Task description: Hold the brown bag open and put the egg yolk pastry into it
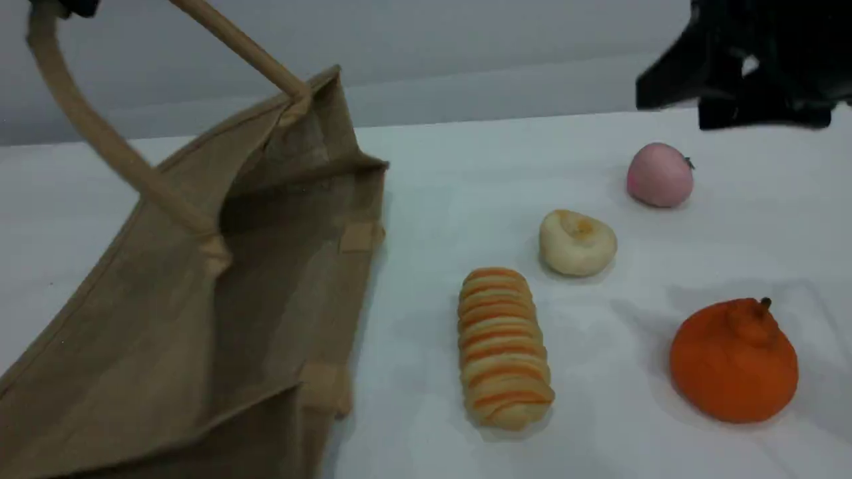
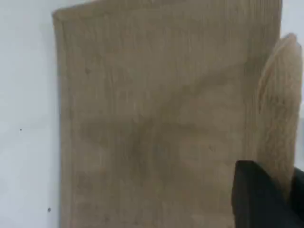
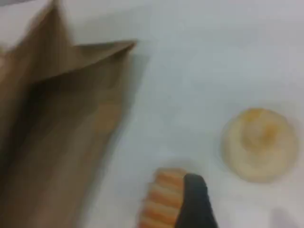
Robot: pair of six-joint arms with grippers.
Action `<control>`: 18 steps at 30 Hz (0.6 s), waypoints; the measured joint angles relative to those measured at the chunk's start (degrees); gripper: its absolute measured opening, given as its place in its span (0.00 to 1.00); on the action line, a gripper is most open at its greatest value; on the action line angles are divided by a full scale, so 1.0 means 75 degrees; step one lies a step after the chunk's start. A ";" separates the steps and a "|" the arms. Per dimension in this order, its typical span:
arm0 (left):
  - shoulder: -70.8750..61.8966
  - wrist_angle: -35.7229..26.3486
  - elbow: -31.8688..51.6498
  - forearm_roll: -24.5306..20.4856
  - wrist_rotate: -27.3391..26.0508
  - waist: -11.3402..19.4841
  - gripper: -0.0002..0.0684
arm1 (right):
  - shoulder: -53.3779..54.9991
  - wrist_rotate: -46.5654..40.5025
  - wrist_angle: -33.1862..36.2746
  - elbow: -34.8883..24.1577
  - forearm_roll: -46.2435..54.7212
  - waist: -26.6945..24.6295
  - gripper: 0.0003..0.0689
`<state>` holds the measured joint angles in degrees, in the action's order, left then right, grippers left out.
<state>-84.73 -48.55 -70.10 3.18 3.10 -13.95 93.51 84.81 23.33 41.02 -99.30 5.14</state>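
Note:
The brown bag (image 1: 200, 319) lies on its side at the table's left, its mouth gaping toward the middle. One beige handle (image 1: 100, 133) is pulled up to the top-left corner, where my left gripper (image 1: 63, 6) is shut on it. The left wrist view shows the bag's cloth (image 2: 156, 123), the handle (image 2: 280, 109) and a dark fingertip (image 2: 256, 199). The egg yolk pastry (image 1: 577, 242) sits on the table right of the bag and also shows in the right wrist view (image 3: 260, 142). My right gripper (image 1: 745, 73) hovers open at the far right, above and behind the pastry, holding nothing.
A striped orange-and-cream loaf (image 1: 504, 347) lies between the bag and the pastry, nearer the front. A pink ball (image 1: 659, 175) sits behind the pastry, and an orange fruit-shaped thing (image 1: 733, 360) stands at the front right. The tabletop (image 1: 466, 173) is white.

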 joint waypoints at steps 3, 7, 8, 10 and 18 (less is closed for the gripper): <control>-0.0008 -0.0503 -0.0226 0.0013 -0.0357 0.0000 0.13 | 0.0496 0.0625 0.0098 0.0211 -0.0103 0.0000 0.64; -0.0008 -0.0807 -0.0659 0.0131 -0.0482 0.0000 0.13 | 0.1138 0.0696 0.0115 0.0684 -0.0103 0.0000 0.64; -0.0008 -0.0882 -0.0793 0.0255 -0.0592 0.0000 0.13 | 0.1315 0.0696 0.0100 0.0831 -0.0103 0.0000 0.64; -0.0015 -0.0960 -0.1046 0.0600 -0.0976 0.0000 0.13 | 0.1682 0.0696 0.0091 0.1098 -0.0103 0.0000 0.64; -0.0023 -0.1108 -0.1858 0.1608 -0.2153 0.0000 0.13 | 0.2898 0.0696 0.0081 0.2011 -0.0089 0.0005 0.64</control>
<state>-84.91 -56.86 -84.03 15.24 -13.05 -13.95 115.25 90.03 23.94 56.11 -99.97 5.18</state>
